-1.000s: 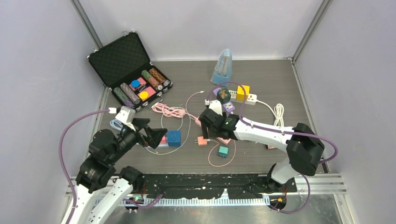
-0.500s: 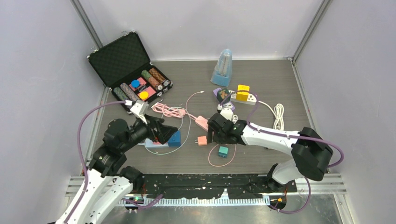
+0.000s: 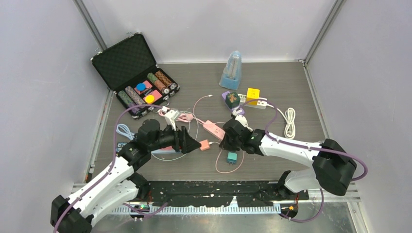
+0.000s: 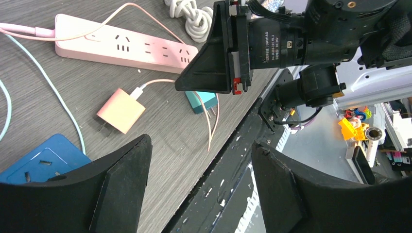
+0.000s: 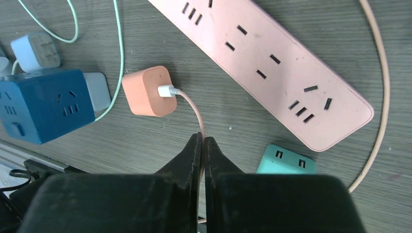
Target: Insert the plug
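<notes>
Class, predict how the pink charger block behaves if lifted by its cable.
Probably light: the pink charger is small. Its thin cable curves loosely, so likely floppy; the charger would dangle. Flat faces: unlikely to roll.

Dark grey wood grain is seen across the table (image 3: 291,82). Near the middle, a salmon-orange plug (image 5: 148,91) is joined by a white connector to a pale pink cable (image 5: 194,110). To its right, a pale pink power strip (image 5: 272,63) is marked with dark slots. A teal adapter (image 5: 286,164) is shown nearer. To the left, a deep blue socket cube (image 5: 46,104), a light blue charger (image 5: 35,52) and a mint green cord (image 5: 119,48) are seen. The left gripper (image 4: 201,145) and right gripper (image 5: 200,138) are coloured black. At far left, a black case (image 3: 124,58) is lined with dimpled foam. A yellow cube (image 3: 252,93) is seen far right.
</notes>
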Controlling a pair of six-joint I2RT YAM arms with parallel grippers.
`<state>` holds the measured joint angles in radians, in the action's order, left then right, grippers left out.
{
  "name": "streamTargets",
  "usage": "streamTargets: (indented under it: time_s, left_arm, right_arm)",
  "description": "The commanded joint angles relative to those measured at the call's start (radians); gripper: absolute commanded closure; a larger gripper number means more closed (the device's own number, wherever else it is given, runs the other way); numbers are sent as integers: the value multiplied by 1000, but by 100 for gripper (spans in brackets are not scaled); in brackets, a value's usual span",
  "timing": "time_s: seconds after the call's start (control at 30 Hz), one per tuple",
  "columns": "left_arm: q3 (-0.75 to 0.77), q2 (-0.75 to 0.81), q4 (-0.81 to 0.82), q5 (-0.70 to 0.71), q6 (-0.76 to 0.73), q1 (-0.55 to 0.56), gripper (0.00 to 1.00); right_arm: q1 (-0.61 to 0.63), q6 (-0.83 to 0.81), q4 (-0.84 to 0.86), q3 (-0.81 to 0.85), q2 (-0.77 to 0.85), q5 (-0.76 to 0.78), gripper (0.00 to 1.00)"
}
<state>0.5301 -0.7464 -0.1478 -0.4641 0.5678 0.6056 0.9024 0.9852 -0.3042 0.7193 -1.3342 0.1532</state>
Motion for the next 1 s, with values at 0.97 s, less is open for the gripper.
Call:
streamTargets:
  time_s: [0.97]
  left_arm:
    - [-21,-57,368,-129,-310,10,22]
  right_arm:
    - [-10,-823,111,187,350,-463,95]
